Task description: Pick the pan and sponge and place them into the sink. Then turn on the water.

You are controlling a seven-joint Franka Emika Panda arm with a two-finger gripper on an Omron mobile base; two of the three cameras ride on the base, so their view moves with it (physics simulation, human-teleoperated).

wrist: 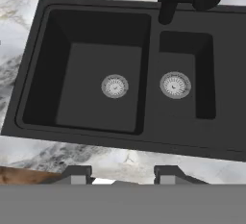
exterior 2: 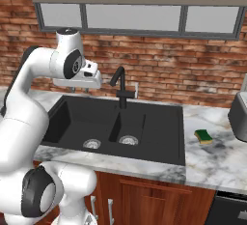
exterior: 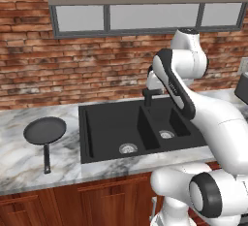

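The pincer (wrist: 122, 172) hangs spread and empty above the sink (wrist: 144, 141), both basins bare beneath it. The pan (exterior: 44, 131) sits on the table (exterior: 19, 164) well off to the pincer's left, the sponge (exterior 2: 203, 136) well off to its right. For the pan, swing left, come down squarely over the handle and close along its narrow width

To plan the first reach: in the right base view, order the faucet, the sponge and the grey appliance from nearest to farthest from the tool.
From the tool:
1. Faucet, just right of it.
2. Sponge, on the right counter.
3. Grey appliance, at the right edge.
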